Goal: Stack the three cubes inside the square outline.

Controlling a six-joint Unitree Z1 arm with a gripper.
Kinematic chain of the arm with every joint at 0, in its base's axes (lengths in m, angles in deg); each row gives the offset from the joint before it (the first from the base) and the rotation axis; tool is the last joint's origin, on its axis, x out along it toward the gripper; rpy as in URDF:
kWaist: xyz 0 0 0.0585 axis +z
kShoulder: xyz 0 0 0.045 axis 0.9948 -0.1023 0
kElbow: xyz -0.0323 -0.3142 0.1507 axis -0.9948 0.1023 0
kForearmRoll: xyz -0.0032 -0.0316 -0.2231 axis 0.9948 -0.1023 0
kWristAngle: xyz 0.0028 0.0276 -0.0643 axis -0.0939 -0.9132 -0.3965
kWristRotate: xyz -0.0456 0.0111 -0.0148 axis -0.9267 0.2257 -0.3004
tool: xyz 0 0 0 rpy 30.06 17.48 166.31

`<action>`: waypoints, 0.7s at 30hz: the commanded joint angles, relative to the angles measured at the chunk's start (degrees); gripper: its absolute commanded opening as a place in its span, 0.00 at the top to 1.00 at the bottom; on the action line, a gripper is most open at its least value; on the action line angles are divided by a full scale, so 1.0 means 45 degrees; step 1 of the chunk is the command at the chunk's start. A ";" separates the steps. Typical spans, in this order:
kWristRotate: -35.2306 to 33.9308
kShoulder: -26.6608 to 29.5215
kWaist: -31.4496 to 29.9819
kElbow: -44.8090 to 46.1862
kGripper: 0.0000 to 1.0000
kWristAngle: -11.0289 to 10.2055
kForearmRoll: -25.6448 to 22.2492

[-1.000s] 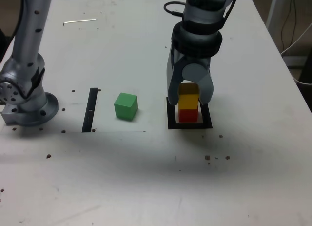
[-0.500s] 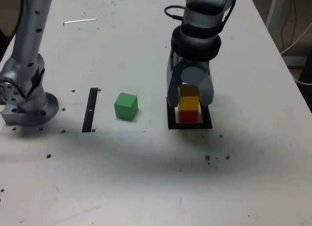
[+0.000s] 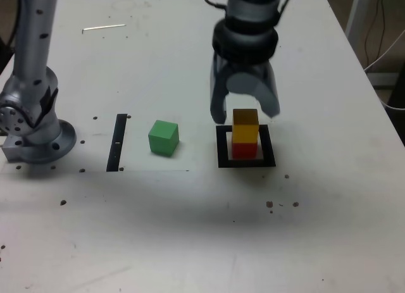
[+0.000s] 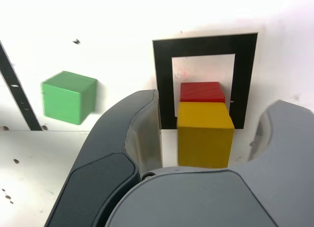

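The three cubes are two-thirds stacked, by my reckoning: the grey two-fingered pincer (image 3: 245, 114) hangs just above the pile with its jaws spread apart and nothing between them, clear of the top block on both sides. Right under it a small solid yellow cube (image 3: 245, 126) sits squarely on a small solid red cube (image 3: 244, 149), edges roughly lined up, both inside the thick black square outline with a white centre (image 3: 221, 146) on the white tabletop (image 3: 190, 230). The small solid green cube (image 3: 163, 138) is what's left; it lies alone, well apart toward the exterior view's left, beside a narrow black strip (image 3: 117, 142), and needs placing on top
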 commanded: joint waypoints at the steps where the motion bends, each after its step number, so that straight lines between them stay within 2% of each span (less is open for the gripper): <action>1: -0.0035 0.0375 0.0017 0.0128 0.01 -0.0133 -0.0087; 10: -0.0074 0.1553 0.0017 0.0991 0.01 -0.0542 -0.0489; 21: -0.0008 0.2860 -0.0362 0.2581 0.01 -0.0580 -0.0563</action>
